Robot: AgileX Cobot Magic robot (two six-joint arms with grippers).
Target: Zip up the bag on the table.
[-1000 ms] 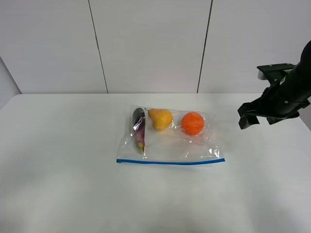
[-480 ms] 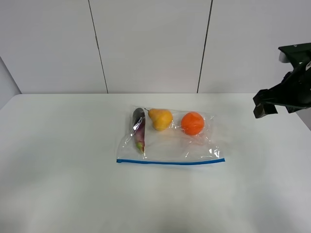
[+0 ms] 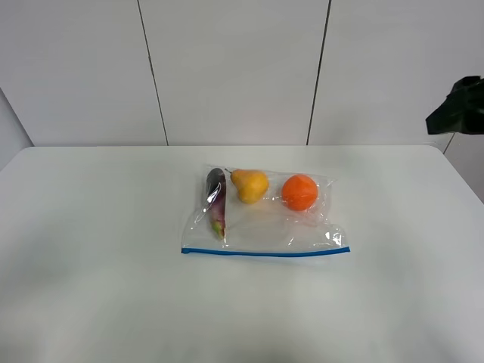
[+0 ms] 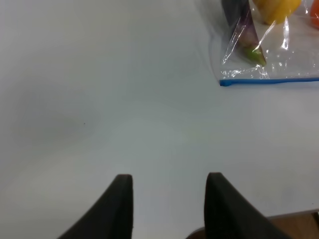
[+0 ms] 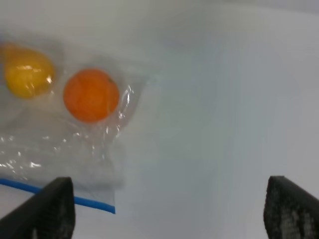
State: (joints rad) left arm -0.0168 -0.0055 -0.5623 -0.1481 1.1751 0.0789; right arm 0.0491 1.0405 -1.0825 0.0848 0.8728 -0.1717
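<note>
The clear bag lies flat in the middle of the white table, its blue zipper strip along the near edge. Inside are an orange, a yellow pear and a purple eggplant. My right gripper is wide open and empty, high above the table to the right of the bag; its arm shows at the right edge of the exterior view. My left gripper is open and empty over bare table, well to the left of the bag's corner.
Grey wall panels stand behind the table. The table's front edge shows in the left wrist view. White tabletop surrounds the bag on all sides.
My right arm has risen and drawn back to the right, away from the bag, and is now mostly out of the exterior view. The bag has not moved.
</note>
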